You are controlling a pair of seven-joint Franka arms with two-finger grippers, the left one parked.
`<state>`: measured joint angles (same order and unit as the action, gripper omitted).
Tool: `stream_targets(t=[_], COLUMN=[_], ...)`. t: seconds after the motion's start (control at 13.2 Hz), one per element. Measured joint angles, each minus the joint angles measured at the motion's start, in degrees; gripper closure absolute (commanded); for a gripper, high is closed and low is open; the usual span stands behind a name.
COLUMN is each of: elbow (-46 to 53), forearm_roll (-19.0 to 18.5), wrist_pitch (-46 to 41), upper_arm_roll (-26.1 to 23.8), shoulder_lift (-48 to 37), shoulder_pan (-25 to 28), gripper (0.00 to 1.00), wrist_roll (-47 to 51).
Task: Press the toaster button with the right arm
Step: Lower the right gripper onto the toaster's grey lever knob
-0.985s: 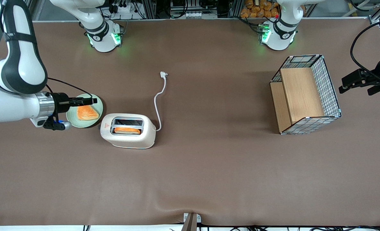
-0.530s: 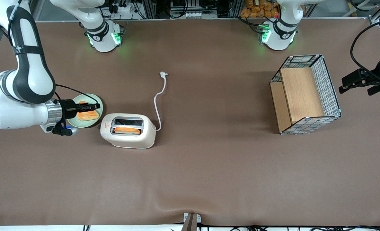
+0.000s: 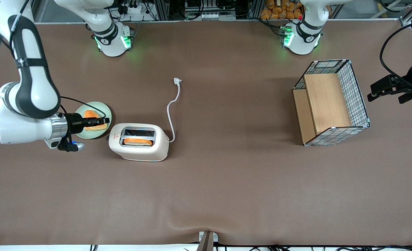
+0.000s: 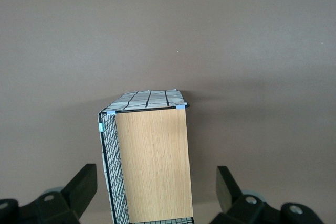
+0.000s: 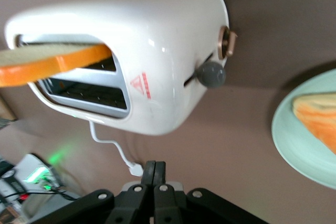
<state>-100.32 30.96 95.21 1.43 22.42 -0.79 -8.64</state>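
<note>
The cream-white toaster point(image 3: 139, 142) point(image 5: 157, 56) stands on the brown table with a slice of toast point(image 3: 138, 141) point(image 5: 50, 61) in the slot nearer the front camera. Its grey toaster button point(image 5: 211, 74) sticks out of the narrow end with the red mark point(image 3: 114, 137) point(image 5: 140, 85), the end facing the working arm. The right arm point(image 3: 24, 104) reaches in low, and its gripper point(image 3: 105, 120) point(image 5: 154, 167) is shut and empty, fingertips above the plate, a short way from that narrow end and a little farther from the front camera than the button.
A pale green plate point(image 3: 105, 115) point(image 5: 299, 145) with a toast slice point(image 3: 90, 114) point(image 5: 317, 116) lies under the gripper. The toaster's white cord point(image 3: 171, 111) runs away from the front camera to its plug point(image 3: 177, 81). A wire basket with wooden panels point(image 3: 331, 103) point(image 4: 152, 156) stands toward the parked arm's end.
The right arm has moved nearer the front camera and lower, bringing the shut gripper slightly closer to the toaster's narrow end. The toaster has not moved.
</note>
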Motion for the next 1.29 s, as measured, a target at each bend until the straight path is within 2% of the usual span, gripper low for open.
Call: stream_targets(t=[0.15, 0.61, 1.06, 1.29], elbow=[0.00, 0.00, 0.00, 0.00], forearm_roll=[2.56, 4.14, 8.36, 9.23], wrist_pitch=[0.99, 5.54, 6.61, 6.86], upper_arm_roll=[0.12, 0.15, 0.25, 0.27], shoulder_lift=[1.33, 2.22, 5.51, 6.78], shoulder_pan=[-2.00, -3.02, -4.13, -4.49], gripper=[1.00, 1.00, 1.00, 1.00], wrist_roll=[-2.85, -10.73, -17.35, -18.26])
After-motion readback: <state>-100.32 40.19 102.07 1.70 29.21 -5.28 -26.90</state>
